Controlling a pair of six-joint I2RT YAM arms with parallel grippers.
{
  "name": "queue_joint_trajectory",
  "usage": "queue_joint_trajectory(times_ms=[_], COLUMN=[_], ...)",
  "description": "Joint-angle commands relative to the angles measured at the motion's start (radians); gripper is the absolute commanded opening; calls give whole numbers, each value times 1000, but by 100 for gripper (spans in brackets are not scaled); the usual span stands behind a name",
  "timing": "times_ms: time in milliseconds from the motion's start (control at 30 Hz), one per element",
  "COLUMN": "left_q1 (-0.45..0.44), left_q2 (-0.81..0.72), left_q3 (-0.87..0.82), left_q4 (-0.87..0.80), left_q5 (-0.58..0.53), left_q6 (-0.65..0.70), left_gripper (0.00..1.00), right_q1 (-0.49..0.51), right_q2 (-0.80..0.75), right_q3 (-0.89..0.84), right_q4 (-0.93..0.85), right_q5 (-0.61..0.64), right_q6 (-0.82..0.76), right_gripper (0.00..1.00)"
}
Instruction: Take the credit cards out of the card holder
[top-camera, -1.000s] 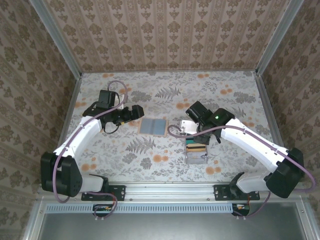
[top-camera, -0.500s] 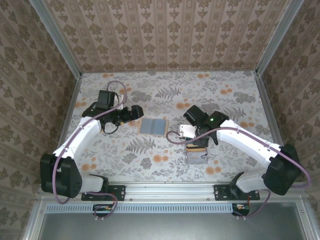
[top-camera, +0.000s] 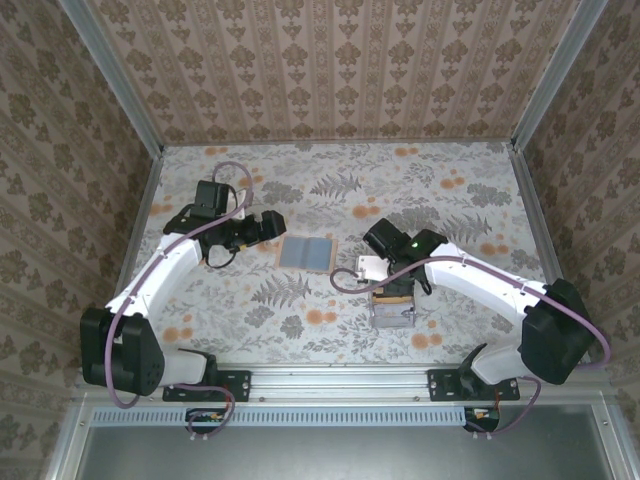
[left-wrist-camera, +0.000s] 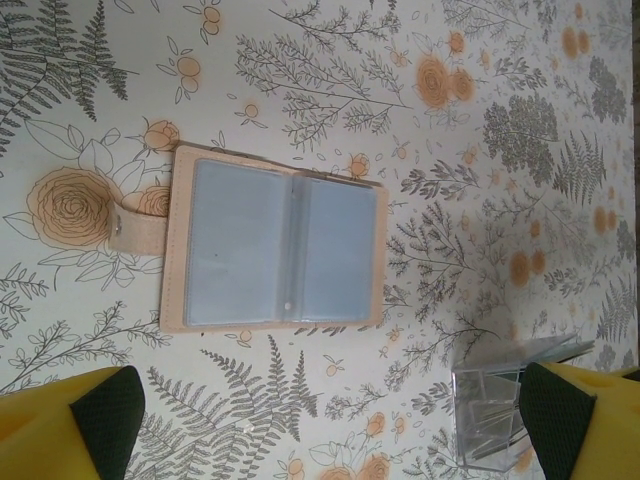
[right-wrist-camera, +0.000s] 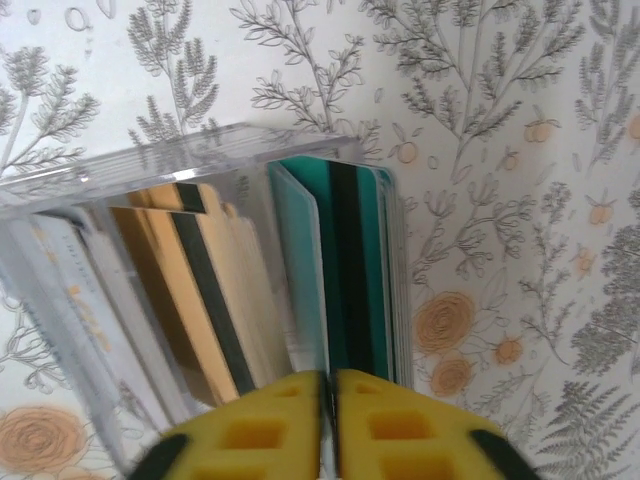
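Right jaws nearly closed just above teal card (right-wrist-camera: 300, 260) in clear box (right-wrist-camera: 120, 170); grip unclear. Open them fully, lift straight. Left jaws wide open.

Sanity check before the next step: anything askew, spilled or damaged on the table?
Nothing stands out. The card holder lies open and flat and looks intact. The yellow card and teal card stand on edge inside the clear box, which sits upright.

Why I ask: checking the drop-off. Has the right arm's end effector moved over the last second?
Yes. Seen from above, the right end effector shifted down toward the table, against the clear plastic compartment box, which stayed put.
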Motion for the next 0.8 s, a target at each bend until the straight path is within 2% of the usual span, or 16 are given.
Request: queue_joint_trajectory(times_ms=[0, 67, 400, 533, 633, 733, 767], left_q1=[10, 10, 11, 16, 21, 23, 23], left_q2=[-27, -27, -17, -10, 5, 27, 33], left_q3=[-10, -11, -2, 16, 31, 49, 55], left_q4=[-11, -9, -19, -34, -46, -58, -65], left_q5=[9, 10, -3, -23, -32, -39, -49], left_q6=[3, 3, 9, 17, 26, 29, 30], left_gripper=[100, 100, 100, 100, 100, 100, 100], right_q1=[4, -1, -29, -31, -32, -41, -48], right_q2=[8, 9, -14, -97, -141, -189, -207], right_q3=[-9, -2, 52, 38, 26, 8, -2], right_q4=[49, 66, 109, 188, 249, 296, 298], right_q5=[68, 94, 107, 107, 153, 181, 183], right_q6=[37, 66, 284, 444, 584, 705, 738], right_gripper=[19, 24, 27, 26, 26, 35, 44])
